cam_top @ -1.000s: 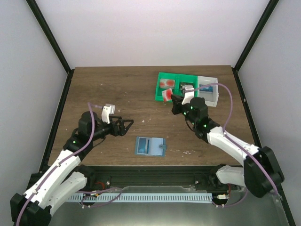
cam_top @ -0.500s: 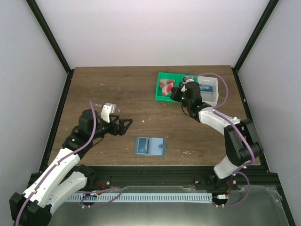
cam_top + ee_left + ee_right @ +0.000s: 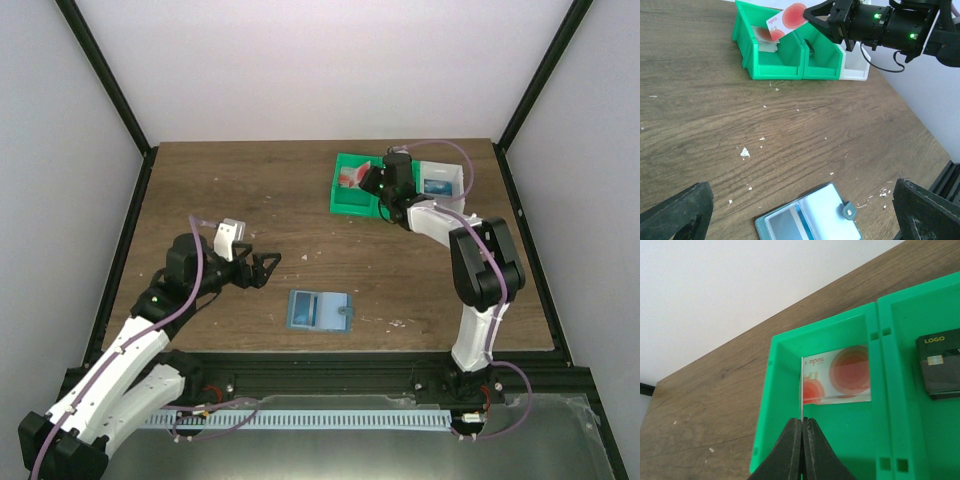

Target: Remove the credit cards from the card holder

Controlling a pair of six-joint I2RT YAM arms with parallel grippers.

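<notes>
We see the right gripper [image 3: 802, 421] with its fingers pressed together on the edge of a red card [image 3: 788, 19]. It pinches the card at a tilt over the left compartment of the green bin [image 3: 762, 410]. A second red-and-white card [image 3: 840, 375] lies flat on that compartment's floor, and a black card [image 3: 940, 365] marked LOGO lies in the green bin's next compartment. A white bin [image 3: 856, 70] touches the green bin's right side. The card holder [image 3: 318, 310] lies open and flat on the table [image 3: 230, 190], well apart from the green bin, toward the arm bases. The left gripper [image 3: 270, 270] hovers well left of the green bin, fingers spread wide, holding nothing.
</notes>
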